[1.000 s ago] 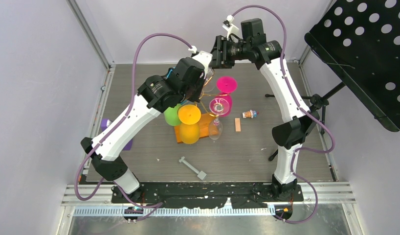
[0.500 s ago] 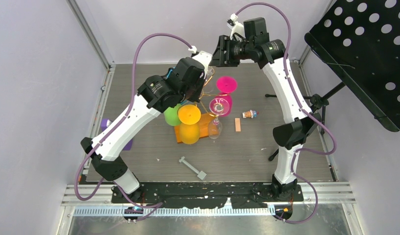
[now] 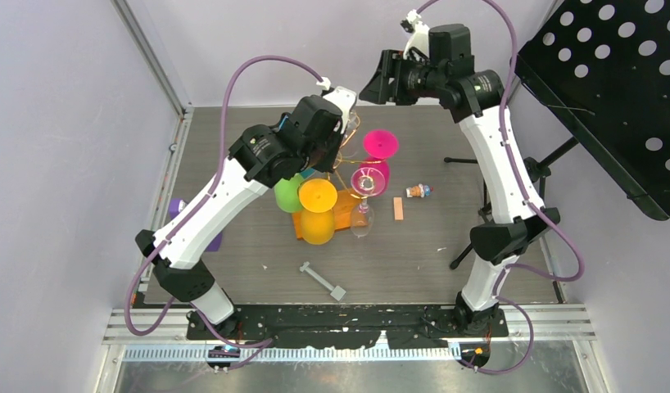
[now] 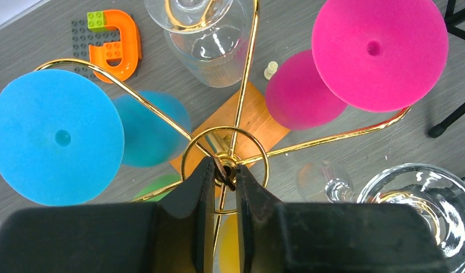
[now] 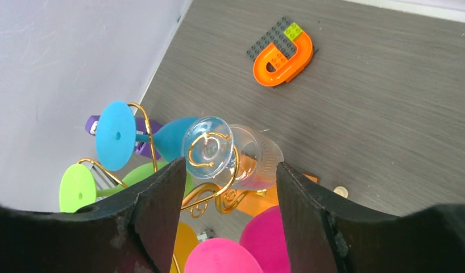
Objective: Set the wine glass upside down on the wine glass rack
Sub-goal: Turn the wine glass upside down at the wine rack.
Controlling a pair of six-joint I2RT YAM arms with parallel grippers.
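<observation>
Okay, we see the clear wine glass (image 5: 250,162) hanging upside down on a far arm of the rack (image 4: 245,74), its foot up in a gold curl and its bowl below. The right gripper (image 5: 230,165) is released, fingers spread wide, up above that glass on the far side and touching nothing. The left gripper (image 4: 223,170) sits over the rack's top, fingers almost together either side of the stem tip; we cannot tell if they pinch it.

The blue glass (image 4: 57,136), pink glass (image 4: 378,51), yellow glass (image 3: 318,196) and green glass (image 5: 77,187) hang upside down too. A second clear glass (image 4: 412,193) hangs near-right. The rack's orange base (image 4: 256,116) rests on the table (image 3: 414,246). An orange block (image 5: 282,54) lies on the far side of the rack.
</observation>
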